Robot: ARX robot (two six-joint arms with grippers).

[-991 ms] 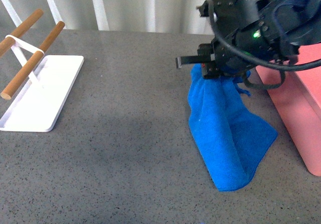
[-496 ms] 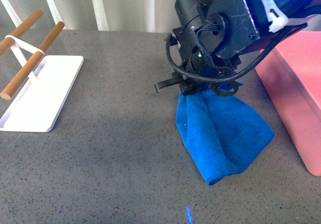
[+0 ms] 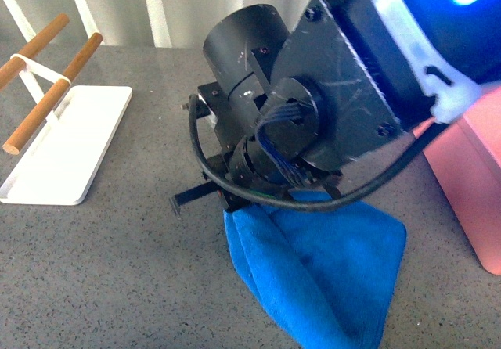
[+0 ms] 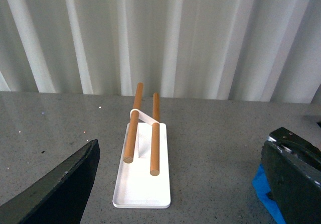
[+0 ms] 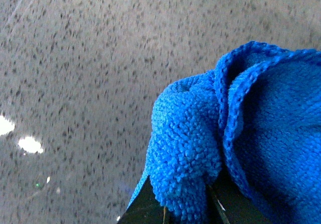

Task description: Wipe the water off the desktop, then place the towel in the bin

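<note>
Wiping looks under way: the right end effector [image 5: 183, 206] pinches the towel [image 3: 321, 278], which lies on the bench [image 3: 117, 271]. Binning remains, with the bin [image 3: 470, 200] just beside it. The left end effector [image 4: 175, 189] gapes empty.

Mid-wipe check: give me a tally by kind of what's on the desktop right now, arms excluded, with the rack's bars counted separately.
blue towel: 1
pink bin: 1
white tray: 1
wooden bars: 2
Total: 5

Blue fluffy towel [image 3: 321, 271] lies bunched on the speckled grey desktop [image 3: 117, 271] (salmon-pink bin [image 3: 470, 200] nearby).
</note>
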